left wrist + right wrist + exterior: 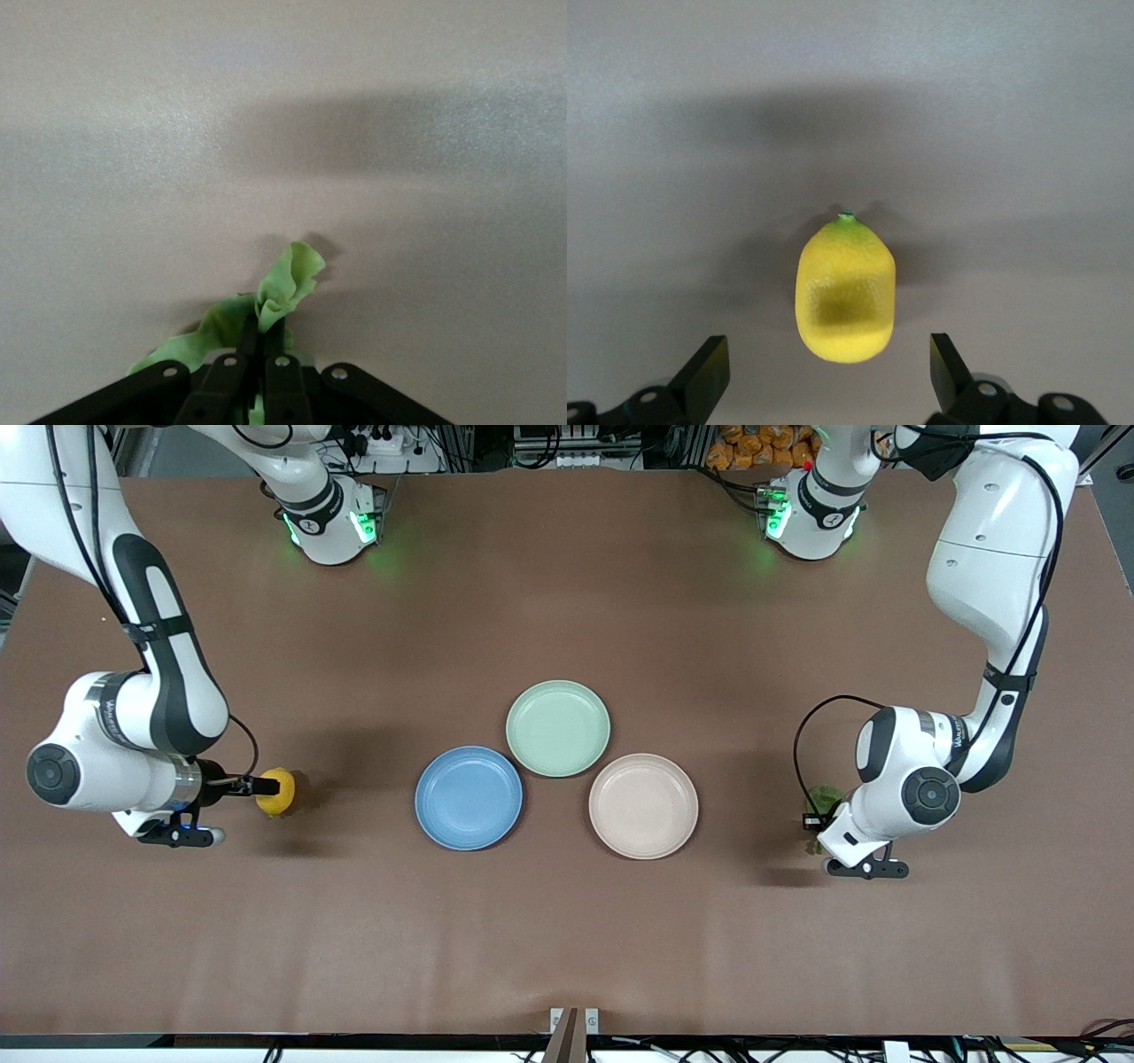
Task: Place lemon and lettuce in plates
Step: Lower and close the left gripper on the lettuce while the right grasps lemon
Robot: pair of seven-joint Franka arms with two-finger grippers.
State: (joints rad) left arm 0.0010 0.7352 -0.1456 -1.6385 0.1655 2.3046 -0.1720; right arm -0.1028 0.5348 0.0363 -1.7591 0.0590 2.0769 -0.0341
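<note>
You have three plates grouped at the middle of the brown table, and all three hold nothing. Nearest the front camera's edge sit the blue plate and the cream plate, side by side with a small gap between them, the blue one toward the right arm's end and the cream one toward the left arm's end. Farther from the camera, the pale green plate sits between the two, its rim touching or almost touching each. Toward the right arm's end of the table, well apart from the blue plate and about level with it, you will find the lemon resting on the tabletop. Your right gripper is still above it with its fingers spread wide; in the right wrist view the lemon lies just ahead of the two fingertips, centred on the gap and touched by neither, its pointed green tip aimed away from the gripper. Toward the left arm's end, well apart from the cream plate, the lettuce shows only as a bit of green beside the left arm's wrist. Your left gripper has its fingers pinched together on the leaf, which curls up past the fingertips and spills out to one side, low over the tabletop.
</note>
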